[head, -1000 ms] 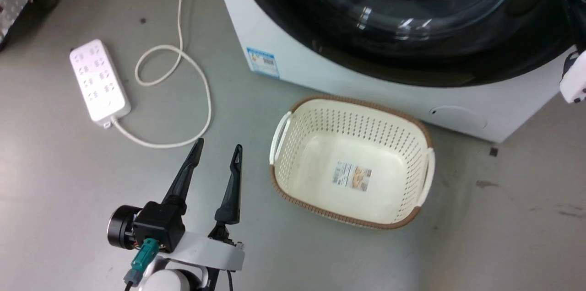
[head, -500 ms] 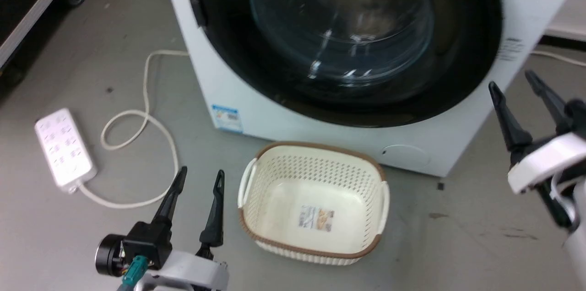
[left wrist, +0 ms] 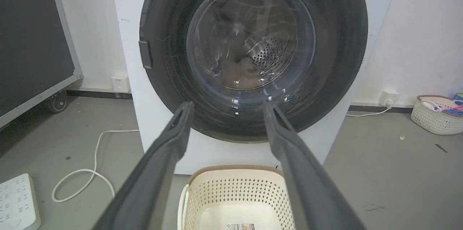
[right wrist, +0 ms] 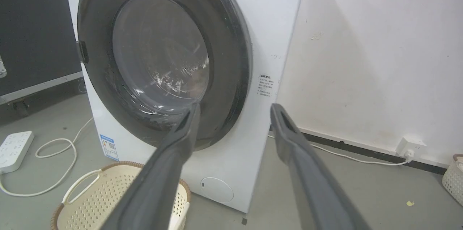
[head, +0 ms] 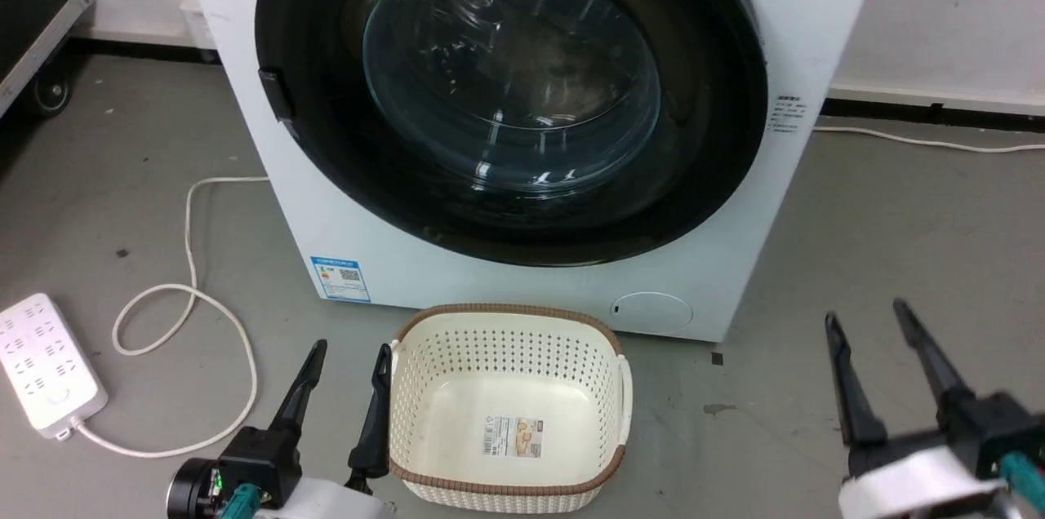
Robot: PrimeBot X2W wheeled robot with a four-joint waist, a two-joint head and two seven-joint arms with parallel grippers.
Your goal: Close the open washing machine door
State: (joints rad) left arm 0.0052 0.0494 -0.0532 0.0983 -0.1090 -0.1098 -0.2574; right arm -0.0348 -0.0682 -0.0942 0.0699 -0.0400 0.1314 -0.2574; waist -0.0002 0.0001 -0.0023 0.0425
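The washing machine door (head: pixel 326 144), a wide glossy black ring around a bulging glass bowl, lies flat against the white washer's front, and I see no gap at its rim. My left gripper (head: pixel 352 348) is open and empty at the lower left, low over the floor beside the basket. In the left wrist view the left gripper (left wrist: pixel 228 103) points at the door (left wrist: pixel 336 42) from a distance. My right gripper (head: pixel 864 311) is open and empty at the lower right, apart from the washer. In the right wrist view the right gripper (right wrist: pixel 235 106) faces the door (right wrist: pixel 159 52) at an angle.
A cream perforated basket (head: pixel 408 388) with a brown rim sits on the floor just before the washer. A white power strip (head: pixel 45 372) and its looped cable (head: pixel 188 299) lie to the left. A black wheeled case (left wrist: pixel 32 42) stands far left; a small basket (left wrist: pixel 436 116) sits by the right wall.
The head camera has risen and pulled back, so more of the washer shows. The right gripper has moved from beside the door's right edge to the lower right. The door looks unchanged.
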